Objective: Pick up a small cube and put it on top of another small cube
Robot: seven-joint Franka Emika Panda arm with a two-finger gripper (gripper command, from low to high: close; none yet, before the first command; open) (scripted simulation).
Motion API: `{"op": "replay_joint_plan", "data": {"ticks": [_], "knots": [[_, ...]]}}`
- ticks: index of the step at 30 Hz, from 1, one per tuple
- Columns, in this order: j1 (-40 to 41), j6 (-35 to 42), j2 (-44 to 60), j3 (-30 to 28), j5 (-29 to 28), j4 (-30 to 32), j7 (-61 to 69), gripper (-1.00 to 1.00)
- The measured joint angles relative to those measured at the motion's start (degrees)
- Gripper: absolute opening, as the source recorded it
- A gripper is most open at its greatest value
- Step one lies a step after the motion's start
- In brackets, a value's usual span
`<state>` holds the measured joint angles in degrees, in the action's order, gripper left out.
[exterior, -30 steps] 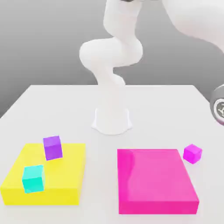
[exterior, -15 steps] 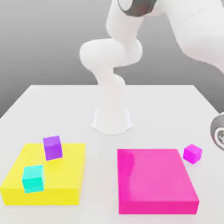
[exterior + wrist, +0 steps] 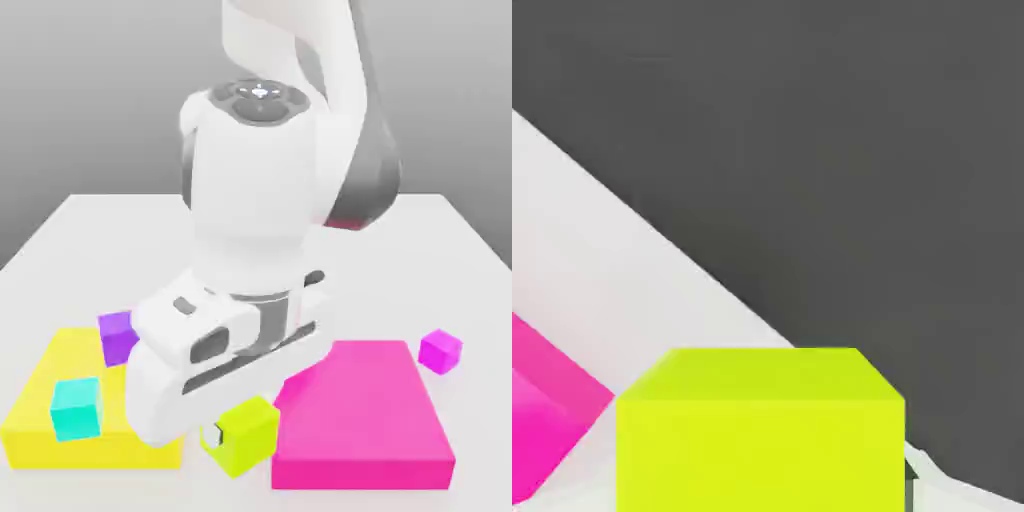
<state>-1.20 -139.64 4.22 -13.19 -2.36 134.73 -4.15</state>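
In the exterior view my gripper [image 3: 236,438] hangs low at the front, between the yellow block and the pink block. It is shut on the small cube [image 3: 248,432], a plain lime yellow-green one, tilted slightly. One dark fingertip [image 3: 212,436] shows at the cube's side. The hand view has the same small cube [image 3: 762,430] close up, with white table behind it. I cannot tell whether the cube touches the table. A cyan cube [image 3: 77,408] and a purple cube [image 3: 117,335] rest on the yellow block. A small magenta cube [image 3: 440,350] lies on the table.
The flat yellow block [image 3: 35,405] lies at the exterior view's left and the flat pink block [image 3: 370,420] at its right, with a pink corner [image 3: 537,400] in the hand view. My white arm [image 3: 260,200] stands over the table's middle and hides its base.
The arm has swung from the exterior view's right edge down to the front centre. The lime cube now shows in its shut gripper. The arm partly covers the purple cube.
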Motion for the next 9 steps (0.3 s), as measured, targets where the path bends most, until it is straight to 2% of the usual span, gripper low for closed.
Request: {"op": "replay_joint_plan", "data": {"ticks": [3, 4, 5, 6, 9], "knots": [[11.5, -1.5, -2.9, -4.1, 2.5, 5.0, 4.3, -1.00], [13.5, -3.1, -2.1, -3.6, 3.4, 5.9, 5.3, -1.00], [12.1, -4.9, -0.8, -2.7, 4.2, 6.6, 6.1, -1.00], [12.0, -6.8, 0.7, -2.4, 4.9, 7.1, 6.8, 1.00], [12.0, -6.8, 0.7, -2.4, 4.9, 7.1, 6.8, 1.00]]}}
